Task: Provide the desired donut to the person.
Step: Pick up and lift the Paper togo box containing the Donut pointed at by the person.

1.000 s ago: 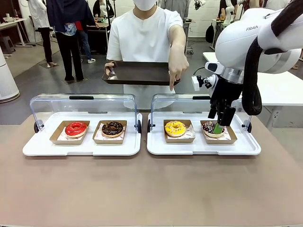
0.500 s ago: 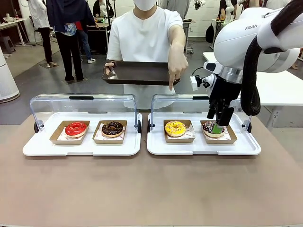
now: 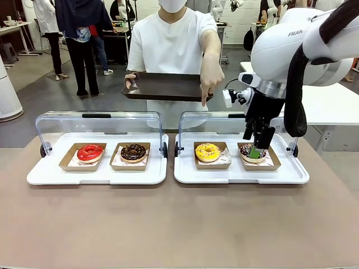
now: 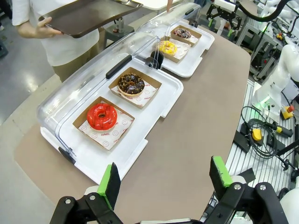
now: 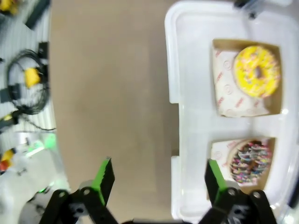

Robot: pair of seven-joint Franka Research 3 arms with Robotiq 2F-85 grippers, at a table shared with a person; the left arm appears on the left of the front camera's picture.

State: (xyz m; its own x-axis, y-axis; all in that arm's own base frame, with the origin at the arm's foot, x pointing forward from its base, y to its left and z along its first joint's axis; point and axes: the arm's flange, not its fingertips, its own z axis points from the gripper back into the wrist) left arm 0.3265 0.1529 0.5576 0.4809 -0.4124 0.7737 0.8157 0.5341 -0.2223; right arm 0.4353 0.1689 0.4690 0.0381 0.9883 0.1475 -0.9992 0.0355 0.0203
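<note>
right gripper (image 3: 255,147) (image 5: 158,173): fingers spread wide, nothing between them. green pads (image 5: 103,173) point straight down. it hangs well above the tray, to one side of the sprinkle donut (image 3: 245,149) (image 5: 250,161); in the front view one pad sits in front of that donut, but does not touch it. in the right wrist view the donut lies just beside one finger, and the gap between the fingers looks down on the tray's edge and bare table.

left gripper (image 4: 166,175): fingers wide apart, holding nothing, raised above the near table edge, well apart from the trays.

yellow donut (image 3: 207,151) (image 4: 167,46) (image 5: 257,71): in its own paper box, left slot of the right tray (image 3: 241,176), beside the sprinkle donut's box.

red donut (image 3: 90,152) (image 4: 102,116), chocolate donut (image 3: 133,151) (image 4: 131,83): one box each, side by side on the left tray (image 3: 95,175), red one outermost.

lids (image 3: 98,120): clear, one per tray, both swung up at the far side.

table (image 3: 168,224): brown top, the two white trays side by side, nearly touching.

person (image 3: 171,45): stands at the far side. one hand (image 3: 210,78) reaches forward, index finger pointing down, in line with the yellow donut in the front view. other hand (image 3: 130,81) holds a dark tray (image 3: 162,87) level at waist height, nothing on it.
</note>
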